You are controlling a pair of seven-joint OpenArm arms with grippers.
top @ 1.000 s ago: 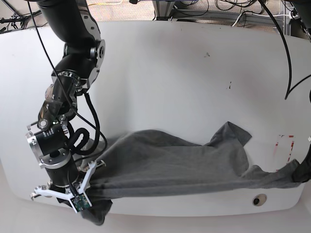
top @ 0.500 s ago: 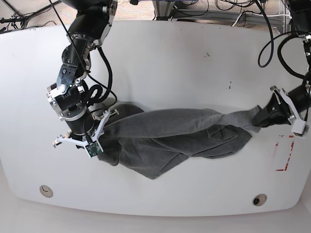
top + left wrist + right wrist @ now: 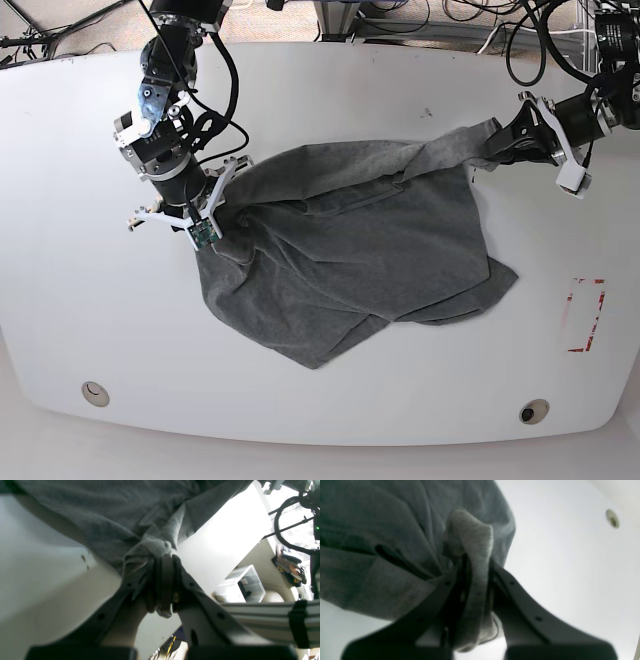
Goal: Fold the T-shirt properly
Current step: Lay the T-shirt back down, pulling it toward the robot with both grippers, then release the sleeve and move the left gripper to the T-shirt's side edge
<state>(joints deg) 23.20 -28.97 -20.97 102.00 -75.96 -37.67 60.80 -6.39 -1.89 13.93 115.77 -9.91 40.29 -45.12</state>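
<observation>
On the white table [image 3: 330,90], both pincers clamp the T-shirt [image 3: 350,260].

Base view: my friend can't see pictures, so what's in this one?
Two robot arms hold a grey T-shirt stretched by its top edge over a white table. The right end effector and left end effector are each shut on the cloth; the rest lies rumpled below.

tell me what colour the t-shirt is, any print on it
Plain dark heather grey, no print visible on the T-shirt. The base view shows it best, spread across the white table.
</observation>
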